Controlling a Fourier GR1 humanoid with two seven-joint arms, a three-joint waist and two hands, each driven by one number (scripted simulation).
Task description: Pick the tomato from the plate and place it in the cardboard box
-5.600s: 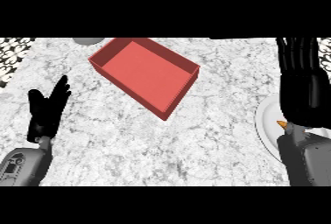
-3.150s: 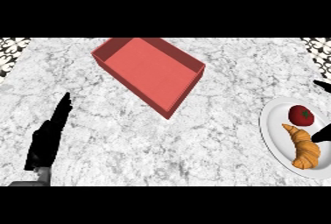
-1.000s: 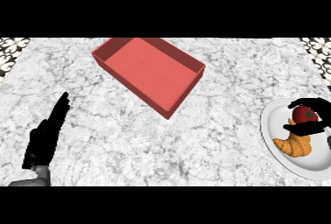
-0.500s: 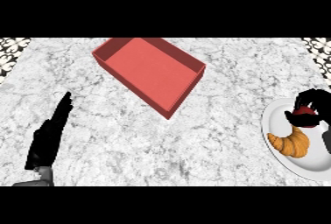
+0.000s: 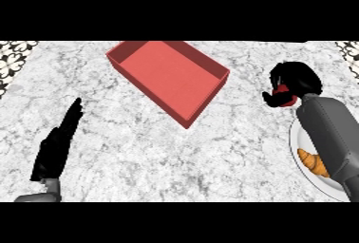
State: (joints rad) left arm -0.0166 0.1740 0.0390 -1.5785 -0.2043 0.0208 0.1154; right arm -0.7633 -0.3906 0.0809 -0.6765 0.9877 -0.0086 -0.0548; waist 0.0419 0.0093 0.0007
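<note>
The right robot hand [image 5: 298, 81] is curled round the tomato [image 5: 282, 88] — over the bare surface [image 5: 140, 152], between the plate [image 5: 294, 140] and the box [image 5: 168, 76]. The left robot hand [image 5: 57, 142] rests straight-fingered.

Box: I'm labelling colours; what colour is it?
The box is red, clearest in the head view.

The counter [image 5: 175, 156] looks like veined grey marble, the box [image 5: 172, 78] matt red.
</note>
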